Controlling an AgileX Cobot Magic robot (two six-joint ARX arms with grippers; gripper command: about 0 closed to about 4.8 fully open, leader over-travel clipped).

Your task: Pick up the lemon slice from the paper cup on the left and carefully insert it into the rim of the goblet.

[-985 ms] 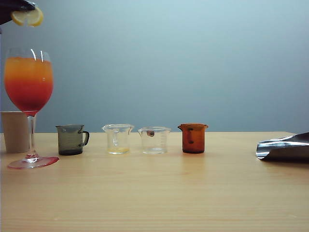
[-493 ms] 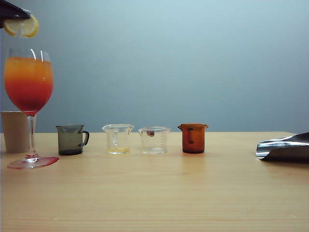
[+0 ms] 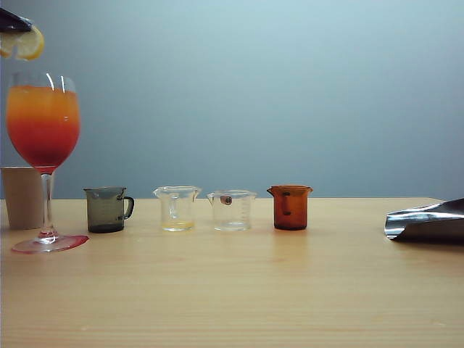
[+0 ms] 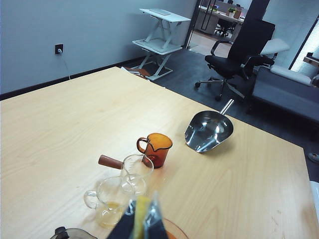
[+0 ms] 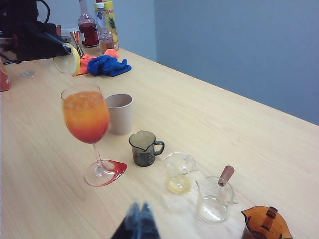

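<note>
With the small round pale-yellow lemon slice [image 3: 24,44] already out of the plain beige paper cup [image 3: 22,197] and clamped between the jaws of the left gripper [image 3: 16,23], the pick-up part of the task is done. In the exterior view the slice hangs above the rim of the tall clear stemmed goblet [image 3: 43,116] with its orange-to-red layered drink, clear of the glass and toward its left side. The right wrist view confirms this: the slice [image 5: 68,61] sits at the tip of the dark left gripper [image 5: 59,48], above the goblet [image 5: 86,117] and apart from its rim, with the paper cup [image 5: 119,113] standing just behind the goblet.

Remaining work, as judged from these views: line the slice up with the rim, lower it until it seats on the glass edge, then release. No contact with the rim has been made yet.

The right gripper [image 5: 140,219] is shut and empty, hovering over the table near the row of small beakers, well away from the goblet.
</note>
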